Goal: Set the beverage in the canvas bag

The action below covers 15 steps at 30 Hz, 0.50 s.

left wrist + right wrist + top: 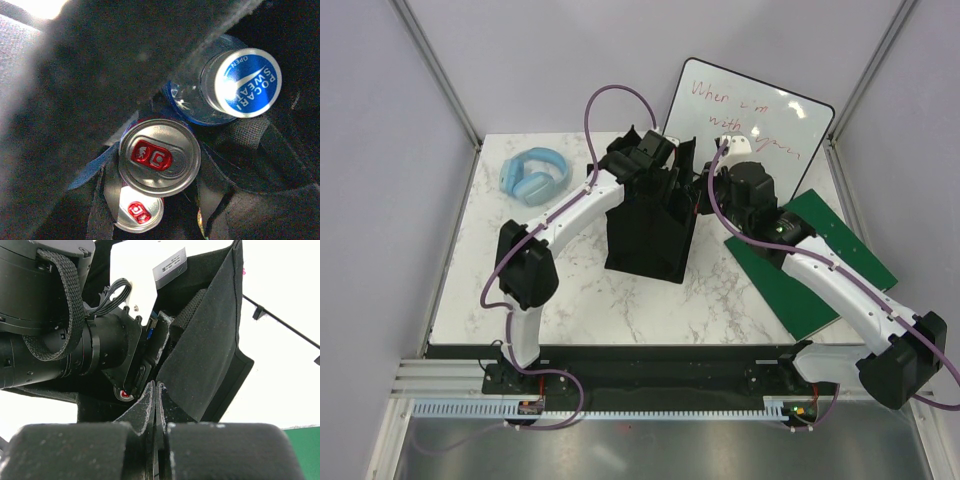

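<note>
1. Left wrist view: my left gripper (158, 195) is grasping the beverage can (159, 157) inside the canvas bag (645, 235), above a second can (137, 212) and beside a blue-capped bottle (247, 82).
2. My right gripper (156, 402) is pinching the bag's right rim.
3. I'm judging that releasing here risks the can striking the lower one and tipping, and a slipping rim would let the mouth sag shut.

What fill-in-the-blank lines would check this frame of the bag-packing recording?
The right fingers are ____ on the canvas bag's rim.
Inside the bag, the bottle has a ____ cap.
Beside it show ____ cans with red tabs.
The board under the right arm is ____.
Missing words: shut; blue; two; green.
</note>
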Tool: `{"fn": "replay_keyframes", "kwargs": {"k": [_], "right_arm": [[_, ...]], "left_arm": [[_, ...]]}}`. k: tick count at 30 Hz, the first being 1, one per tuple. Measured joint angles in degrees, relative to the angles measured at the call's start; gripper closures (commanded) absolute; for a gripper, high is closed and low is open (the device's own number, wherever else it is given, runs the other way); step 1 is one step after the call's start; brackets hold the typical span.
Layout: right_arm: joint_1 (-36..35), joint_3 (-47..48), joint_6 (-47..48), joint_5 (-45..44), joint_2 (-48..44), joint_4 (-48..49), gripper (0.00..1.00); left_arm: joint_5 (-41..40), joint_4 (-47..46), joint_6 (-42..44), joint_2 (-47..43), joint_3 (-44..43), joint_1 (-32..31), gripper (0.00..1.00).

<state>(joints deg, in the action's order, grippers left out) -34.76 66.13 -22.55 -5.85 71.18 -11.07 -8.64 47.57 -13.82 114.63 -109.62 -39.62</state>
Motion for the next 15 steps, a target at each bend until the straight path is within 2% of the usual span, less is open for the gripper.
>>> {"fn": "replay_keyframes", "kwargs": {"k": [2, 4, 9, 15], "right_arm": [[0.0, -0.02, 0.0, 0.0, 0.0, 0.0, 1.0], [0.0, -0.02, 0.0, -0.02, 0.0, 0.02, 1.0], [0.0, -0.11, 0.02, -0.07, -0.26, 0.15, 1.0], [0.0, -0.11, 0.0, -0.24, -0.26, 0.13, 1.0]], "left_arm": [[0.02, 0.02, 0.0, 0.0, 0.0, 0.0, 0.32], [-0.04, 0.04, 0.02, -0.02, 0.0, 0.0, 0.27], [0.04, 1.31, 0.02, -0.28, -1.29, 0.11, 0.21], [1.44, 3.52, -0.02, -3.72, -7.37, 0.15, 0.17]]}}
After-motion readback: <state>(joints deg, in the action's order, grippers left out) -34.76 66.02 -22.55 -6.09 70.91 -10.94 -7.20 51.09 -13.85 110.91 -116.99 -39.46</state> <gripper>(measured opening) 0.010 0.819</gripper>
